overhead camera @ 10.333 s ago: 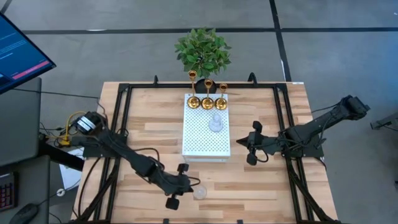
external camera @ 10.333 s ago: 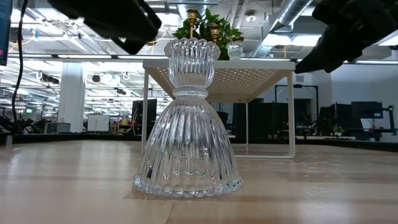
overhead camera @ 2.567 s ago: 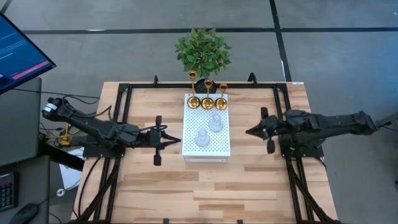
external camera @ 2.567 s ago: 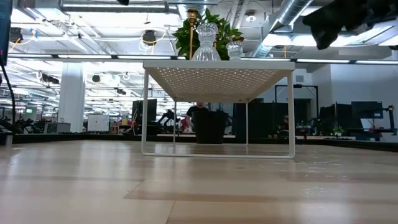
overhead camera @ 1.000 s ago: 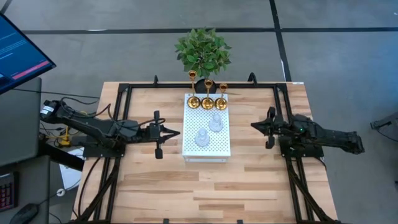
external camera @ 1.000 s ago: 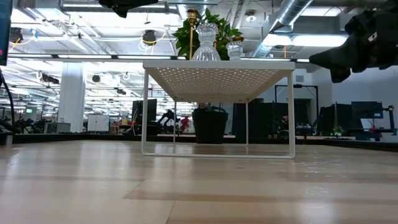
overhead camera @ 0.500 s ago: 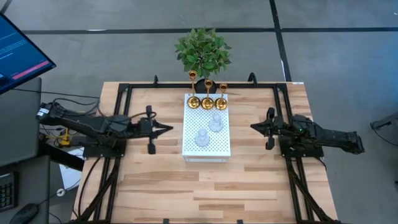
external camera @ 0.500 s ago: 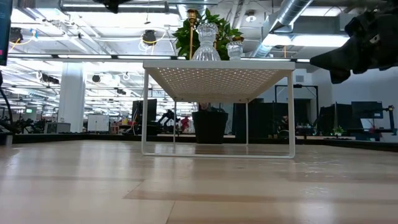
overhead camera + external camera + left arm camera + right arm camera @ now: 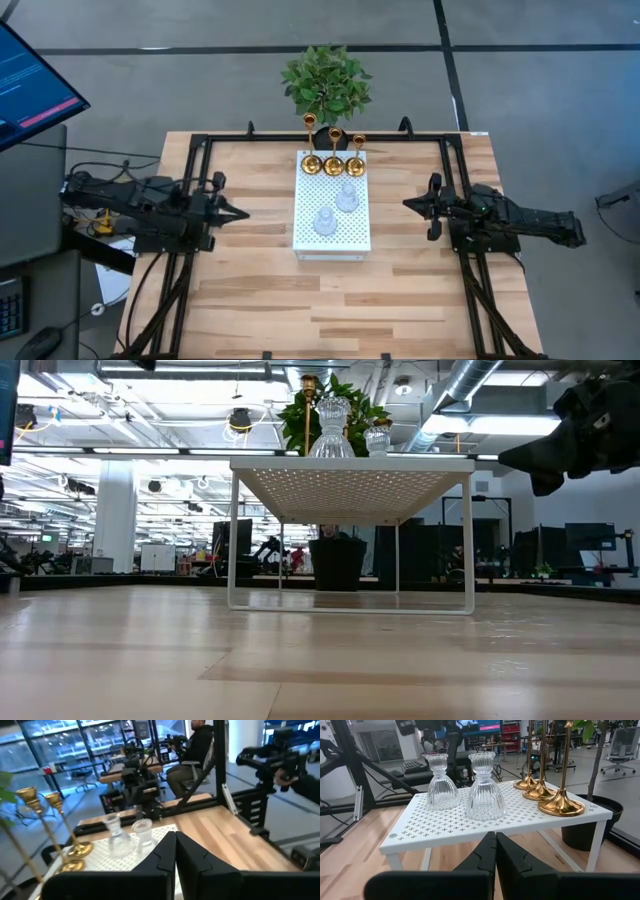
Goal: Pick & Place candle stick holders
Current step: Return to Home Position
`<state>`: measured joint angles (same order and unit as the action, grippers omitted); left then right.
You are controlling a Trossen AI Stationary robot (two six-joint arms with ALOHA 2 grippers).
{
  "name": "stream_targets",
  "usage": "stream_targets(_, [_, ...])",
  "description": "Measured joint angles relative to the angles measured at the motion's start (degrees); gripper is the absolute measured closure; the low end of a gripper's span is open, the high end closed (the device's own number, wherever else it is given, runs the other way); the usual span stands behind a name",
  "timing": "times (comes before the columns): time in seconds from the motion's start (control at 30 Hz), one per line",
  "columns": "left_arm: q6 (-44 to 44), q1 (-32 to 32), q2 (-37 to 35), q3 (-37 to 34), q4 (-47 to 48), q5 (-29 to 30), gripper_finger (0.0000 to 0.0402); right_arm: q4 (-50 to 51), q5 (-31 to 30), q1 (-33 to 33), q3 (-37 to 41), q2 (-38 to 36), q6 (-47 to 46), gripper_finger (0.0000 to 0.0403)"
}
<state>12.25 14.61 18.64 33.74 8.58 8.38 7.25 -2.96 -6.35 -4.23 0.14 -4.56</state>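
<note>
Three gold candle stick holders [image 9: 334,160] stand by their round bases in a row at the far end of a white perforated stand [image 9: 332,240]. Two clear glass holders [image 9: 347,196] [image 9: 323,221] stand by their wide bases on the stand's middle; they also show in the right wrist view [image 9: 485,787]. My left gripper [image 9: 246,214] is shut and empty over the table's left side, pointing at the stand. My right gripper [image 9: 405,204] is shut and empty to the right of the stand, pointing at it.
A green potted plant [image 9: 326,82] stands on the table at its far edge, behind the gold holders. Black frame rails [image 9: 195,170] run along the table's sides. Bare wood [image 9: 330,300] lies on the near side of the stand. A person [image 9: 200,745] sits in the room beyond.
My left gripper has drawn back from the stand toward the table's left edge, rising and staying shut. One clear glass holder has moved from the table onto the stand; the other holders have not moved.
</note>
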Motion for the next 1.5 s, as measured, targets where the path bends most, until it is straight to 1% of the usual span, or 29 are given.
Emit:
stream_targets(0.13, [1.5, 0.0, -5.3, -5.1, 0.4, 0.1, 0.0394, 0.0, 0.0, 0.0, 0.0, 0.0, 0.0, 0.0403])
stream_targets(0.37, [-2.3, 0.0, -14.3, -17.5, -6.1, 0.1, 0.0394, 0.0, 0.0, 0.0, 0.0, 0.0, 0.5, 0.0403])
stream_targets(0.47, [-2.3, 0.0, -17.0, -22.2, -10.2, 0.1, 0.0394, 0.1, 0.0, 0.0, 0.0, 0.0, 1.0, 0.0403])
stream_targets(0.57, [-2.3, 0.0, -18.6, -25.8, -11.6, 0.1, 0.0394, 0.2, 0.0, 0.0, 0.0, 0.0, 2.1, 0.0403])
stream_targets(0.67, [-2.4, 0.0, -18.6, -27.4, -13.3, -0.3, 0.0394, 0.3, 0.0, 0.0, 0.0, 0.0, 3.2, 0.0403])
stream_targets(0.87, [-3.5, 0.0, -18.6, -29.7, -13.2, -2.5, 0.0394, 2.9, 0.0, 0.0, 0.0, 0.0, 3.2, 0.0403])
stream_targets(1.13, [-3.9, 0.0, -18.6, -33.1, -13.5, -2.5, 0.0394, 3.4, 0.2, -0.1, -0.1, 0.0, 5.0, 0.0403])
stream_targets(1.5, [-3.9, 0.0, -18.6, -33.4, -13.6, -2.5, 0.0394, 3.5, 0.1, -0.2, -0.1, 0.0, 5.0, 0.0403])
